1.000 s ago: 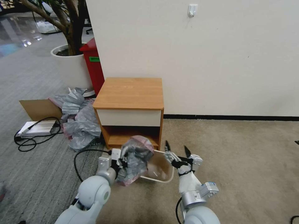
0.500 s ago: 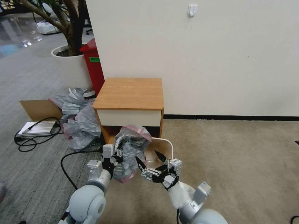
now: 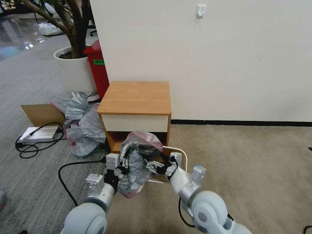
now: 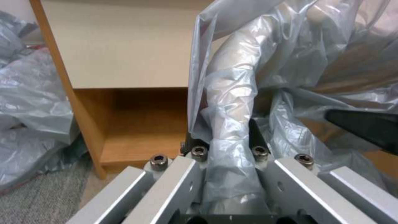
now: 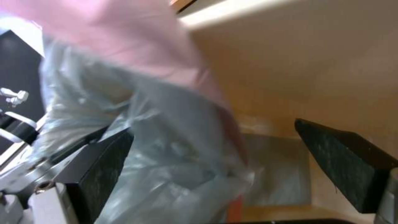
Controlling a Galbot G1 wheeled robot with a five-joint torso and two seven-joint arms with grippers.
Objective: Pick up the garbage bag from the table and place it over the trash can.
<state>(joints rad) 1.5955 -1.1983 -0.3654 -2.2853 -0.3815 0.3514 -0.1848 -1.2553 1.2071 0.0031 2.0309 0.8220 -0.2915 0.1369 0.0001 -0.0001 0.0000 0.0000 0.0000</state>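
The table (image 3: 135, 97) sits mid-frame against the wall, with the trash can (image 3: 183, 155) just below it. The garbage bag (image 3: 138, 159) hangs lower centre, pinched in the left gripper (image 3: 121, 163). The right gripper (image 3: 159, 164), jaws wide, straddles the bag's edge.

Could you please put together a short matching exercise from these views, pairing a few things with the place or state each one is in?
Things:
1. garbage bag
2. right gripper
3. trash can
4. heap of grey bags

States:
A. on the floor left of the table
B. open, fingers either side of bag plastic
C. clamped in the left gripper
D. in front of the table, partly behind the bag

Pairs: 1-C, 2-B, 3-D, 4-A
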